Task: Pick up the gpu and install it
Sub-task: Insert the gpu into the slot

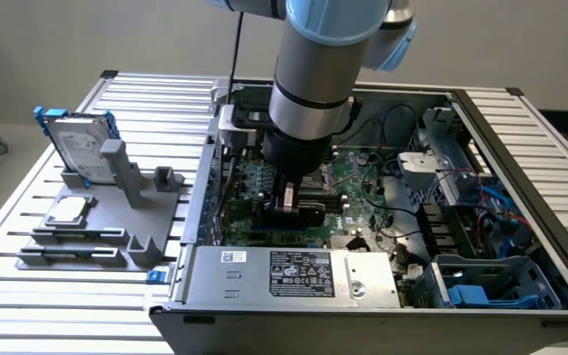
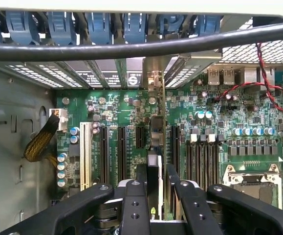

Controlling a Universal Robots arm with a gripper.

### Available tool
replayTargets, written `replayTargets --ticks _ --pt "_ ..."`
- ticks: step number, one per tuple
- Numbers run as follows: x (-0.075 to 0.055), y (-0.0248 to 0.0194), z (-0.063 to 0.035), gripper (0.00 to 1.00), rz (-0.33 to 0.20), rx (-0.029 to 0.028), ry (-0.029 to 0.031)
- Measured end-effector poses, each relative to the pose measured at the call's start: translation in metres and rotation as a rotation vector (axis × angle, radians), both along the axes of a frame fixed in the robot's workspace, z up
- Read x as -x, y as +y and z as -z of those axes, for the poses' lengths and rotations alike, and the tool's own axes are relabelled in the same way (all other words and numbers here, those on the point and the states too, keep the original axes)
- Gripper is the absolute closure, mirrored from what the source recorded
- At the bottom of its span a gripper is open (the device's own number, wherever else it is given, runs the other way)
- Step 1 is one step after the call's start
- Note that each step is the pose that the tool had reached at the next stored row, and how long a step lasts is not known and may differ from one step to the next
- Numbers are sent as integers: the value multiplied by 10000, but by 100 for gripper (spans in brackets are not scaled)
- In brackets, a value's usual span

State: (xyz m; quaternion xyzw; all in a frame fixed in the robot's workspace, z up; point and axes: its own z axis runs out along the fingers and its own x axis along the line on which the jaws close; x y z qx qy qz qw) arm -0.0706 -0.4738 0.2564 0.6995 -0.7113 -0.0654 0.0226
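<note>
- Slatted aluminium desk (image 1: 27,296) carries an open grey computer case (image 1: 363,333); a blue-and-silver robot arm (image 1: 313,81) reaches down into it.
- Black fingers (image 2: 141,178) stand narrowly apart, clamped on the thin, edge-on gpu card (image 2: 156,137) with its silver end bracket.
- The card stands upright over the green motherboard (image 2: 117,105), between long black expansion slots (image 2: 121,152); whether it is seated, I cannot tell.
</note>
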Motion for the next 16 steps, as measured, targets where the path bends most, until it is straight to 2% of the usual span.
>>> replayTargets --ticks 5,10,16 --pt "-5 -1 23 74 -45 -16 9" --pt "-13 1 30 74 -84 -73 30" --pt "-20 0 30 74 -119 -71 59"
